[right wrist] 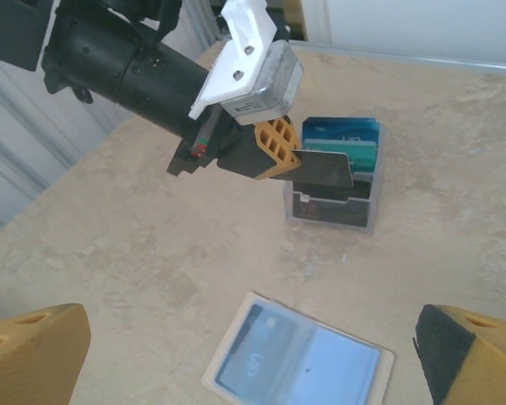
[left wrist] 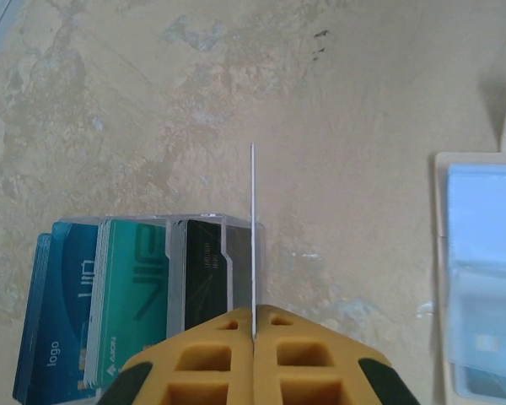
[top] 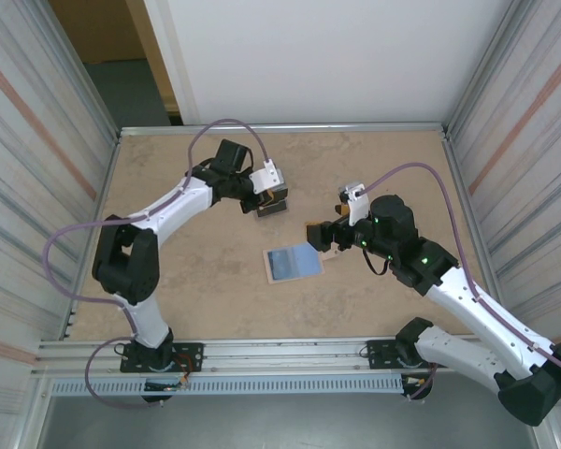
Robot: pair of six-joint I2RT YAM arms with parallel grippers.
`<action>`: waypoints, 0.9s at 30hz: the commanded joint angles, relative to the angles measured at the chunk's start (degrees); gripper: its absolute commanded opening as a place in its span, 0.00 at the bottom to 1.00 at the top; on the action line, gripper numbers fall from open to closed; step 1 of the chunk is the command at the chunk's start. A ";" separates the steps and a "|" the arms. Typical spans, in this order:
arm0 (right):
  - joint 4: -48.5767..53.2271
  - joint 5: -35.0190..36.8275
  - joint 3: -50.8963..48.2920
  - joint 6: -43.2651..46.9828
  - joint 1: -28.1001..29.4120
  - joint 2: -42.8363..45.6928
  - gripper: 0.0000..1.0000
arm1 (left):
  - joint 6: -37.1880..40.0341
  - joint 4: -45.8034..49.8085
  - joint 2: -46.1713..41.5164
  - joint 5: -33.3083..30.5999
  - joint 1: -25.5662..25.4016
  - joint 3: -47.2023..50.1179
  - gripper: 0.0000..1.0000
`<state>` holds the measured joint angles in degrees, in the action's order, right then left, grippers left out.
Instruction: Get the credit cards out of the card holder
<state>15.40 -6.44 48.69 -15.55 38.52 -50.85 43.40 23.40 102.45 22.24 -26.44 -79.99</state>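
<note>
The card holder (top: 293, 263) lies open and flat on the table, its pale-blue lining up, and a dark card (right wrist: 266, 359) shows through its left sleeve. My left gripper (left wrist: 253, 325) is shut on a thin dark credit card (right wrist: 325, 169), seen edge-on (left wrist: 253, 211) from the left wrist. It holds this card just above a clear tiered stand (right wrist: 333, 202). The stand has blue (left wrist: 55, 312), teal (left wrist: 131, 287) and black (left wrist: 198, 270) cards in it. My right gripper (right wrist: 253, 363) hovers open above the card holder (right wrist: 299, 359) with nothing between its fingers (right wrist: 34, 354).
The clear stand (top: 273, 208) sits behind the card holder near the table's middle. Corrugated walls close in the left and right sides. A metal rail runs along the near edge by the arm bases. Bare tabletop lies on every side of the card holder (left wrist: 481, 278).
</note>
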 commanded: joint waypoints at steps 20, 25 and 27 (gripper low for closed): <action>0.34 2.64 0.36 -3.26 -0.14 -1.07 0.99 | 0.84 -2.13 10.23 5.00 4.24 -5.84 0.00; 0.33 2.31 0.41 -3.41 -0.13 -1.09 0.99 | 0.75 -1.63 11.92 5.58 4.46 -6.98 0.00; 0.33 2.17 0.42 -3.43 -0.12 -1.06 0.99 | 0.94 -1.51 12.53 5.46 4.46 -7.27 0.00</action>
<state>15.97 -4.12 48.69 -17.63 38.52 -51.83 43.72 21.98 113.89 26.11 -22.57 -85.19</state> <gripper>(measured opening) 0.986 0.064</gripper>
